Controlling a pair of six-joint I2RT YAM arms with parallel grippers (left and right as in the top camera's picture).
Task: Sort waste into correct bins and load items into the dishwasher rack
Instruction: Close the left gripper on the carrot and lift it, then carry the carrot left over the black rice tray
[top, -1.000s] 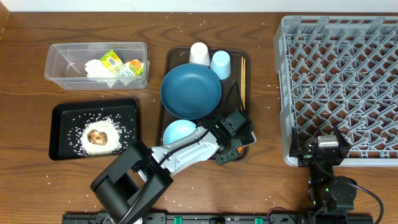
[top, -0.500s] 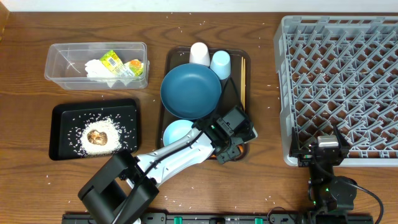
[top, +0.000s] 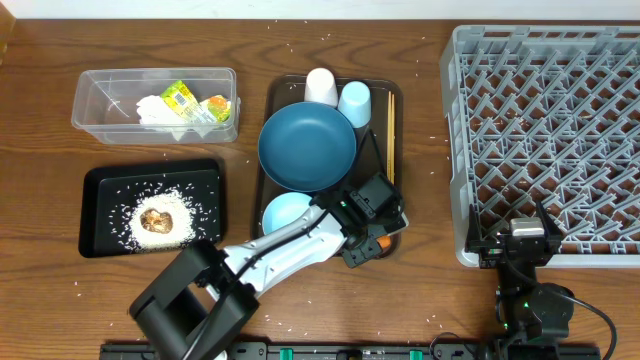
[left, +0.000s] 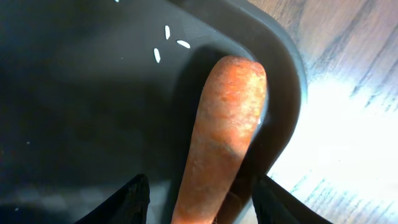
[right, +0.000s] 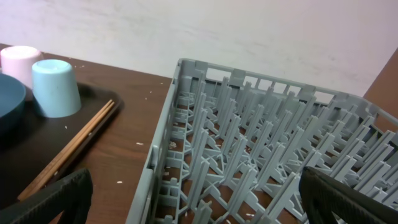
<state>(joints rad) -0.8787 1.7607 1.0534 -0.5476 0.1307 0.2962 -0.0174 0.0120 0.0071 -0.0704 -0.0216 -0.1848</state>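
Observation:
An orange carrot (left: 227, 130) lies in the near right corner of the dark serving tray (left: 292, 81). My left gripper (left: 202, 190) is open astride it, with a gap on each side; from overhead the left gripper (top: 372, 240) covers most of the carrot (top: 385, 241). The tray also holds the dark-blue dish (top: 307, 146), small bowl (top: 288, 212), white cup (top: 320, 86), pale-blue cup (top: 354, 102) and chopsticks (top: 391, 130). My right gripper (right: 199, 199) stands wide open and empty by the near left corner of the grey rack (top: 560, 130).
The clear tub (top: 90, 110) at the back left holds a tissue (top: 155, 112) and a wrapper (top: 180, 97). The black tray (top: 95, 215) in front of it holds rice (top: 125, 225) and a brown lump (top: 157, 218). Loose grains dot the table.
My left arm's elbow has swung left while its gripper stayed over the tray's near right corner, shifting slightly. The right arm has not moved.

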